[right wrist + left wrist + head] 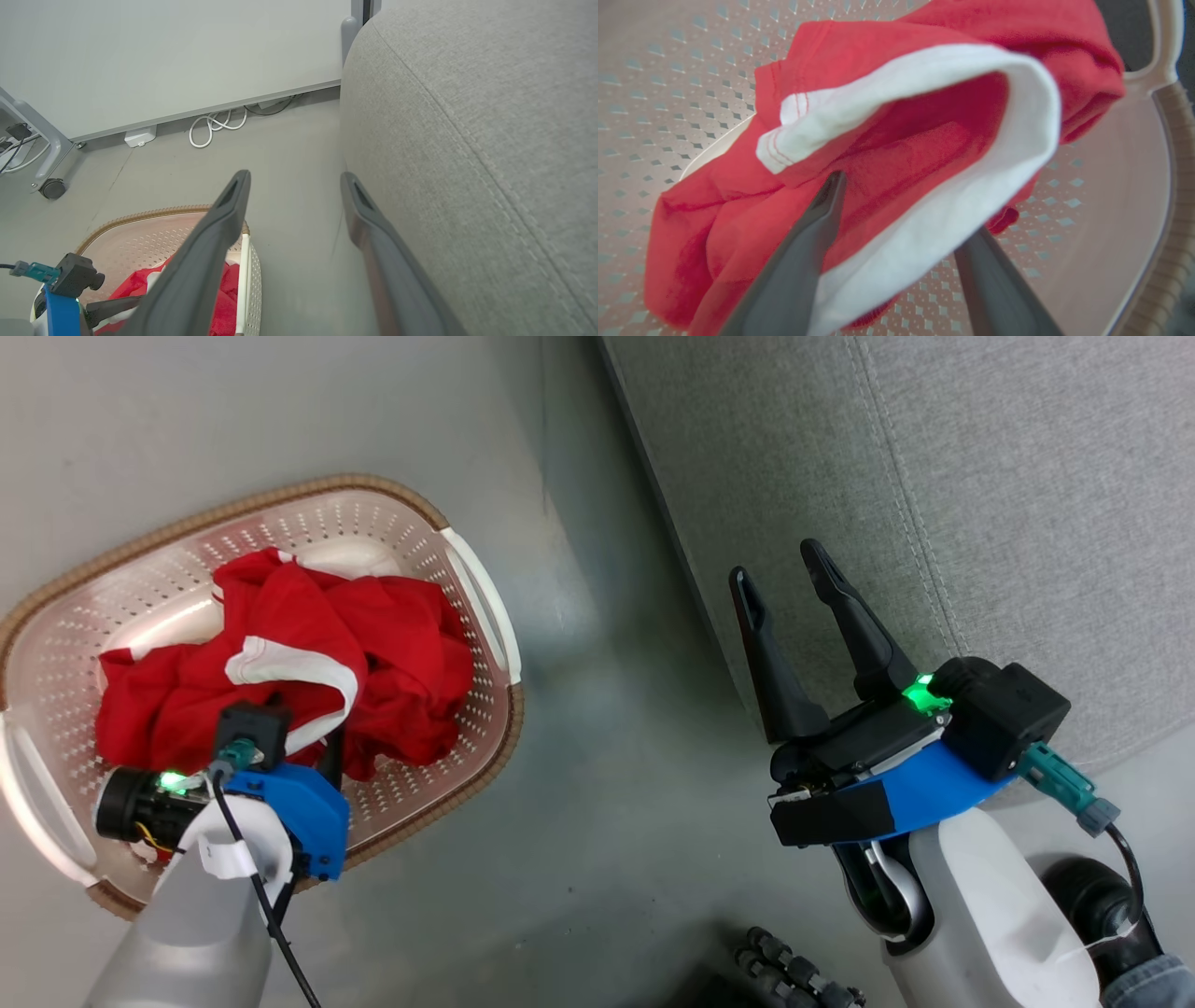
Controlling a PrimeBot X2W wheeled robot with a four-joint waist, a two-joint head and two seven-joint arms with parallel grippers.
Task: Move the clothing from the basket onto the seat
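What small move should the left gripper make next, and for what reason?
Probably close the left gripper. Its jaws stand open inside the basket, one finger on each side of the white-trimmed fold of the clothing, so closing should catch the fabric for lifting.

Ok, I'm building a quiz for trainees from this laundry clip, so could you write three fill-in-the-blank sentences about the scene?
1. The clothing in the basket is red with ____ trim.
2. The left pincer reaches into the basket at the clothing with its jaws ____.
3. The right pincer holds ____ next to the grey seat.
Missing words: white; open; nothing.
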